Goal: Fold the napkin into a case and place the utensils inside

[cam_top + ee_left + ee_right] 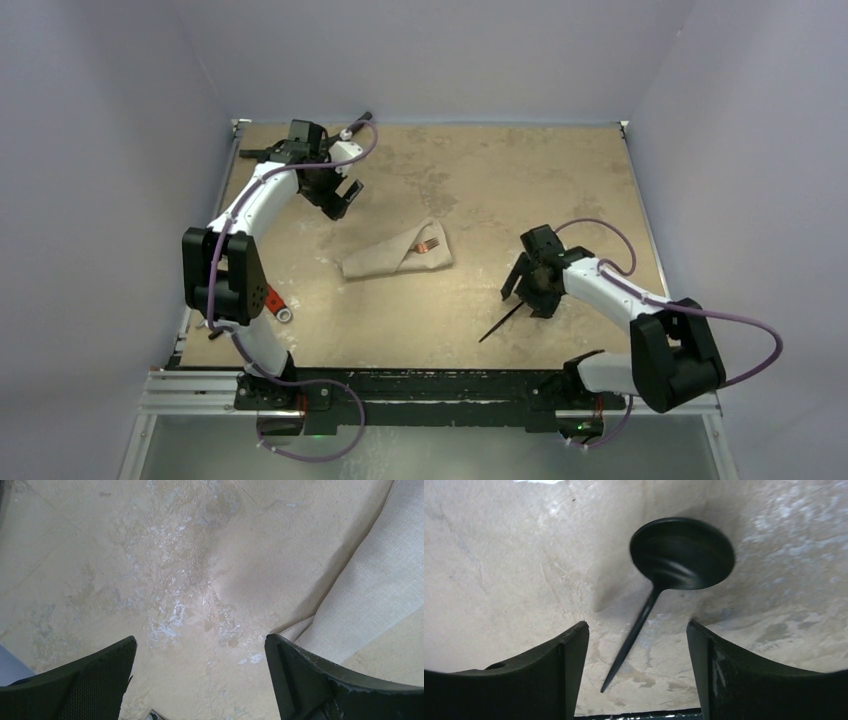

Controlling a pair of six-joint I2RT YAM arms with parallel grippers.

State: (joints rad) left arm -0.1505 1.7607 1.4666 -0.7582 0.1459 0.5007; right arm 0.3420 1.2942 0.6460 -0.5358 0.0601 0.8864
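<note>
The napkin lies folded as a flat tapered case at the middle of the table. The copper fork is tucked in it, tines showing at its right end. My left gripper hovers open and empty behind and left of the case. In the left wrist view the cloth lies beside the right finger. My right gripper is open above the dark spoon. In the right wrist view the spoon lies on the table, its handle pointing back between the fingers without touching them.
A small red-and-silver tool lies by the left arm's base. The table is walled at the back and both sides. A metal rail runs along the near edge.
</note>
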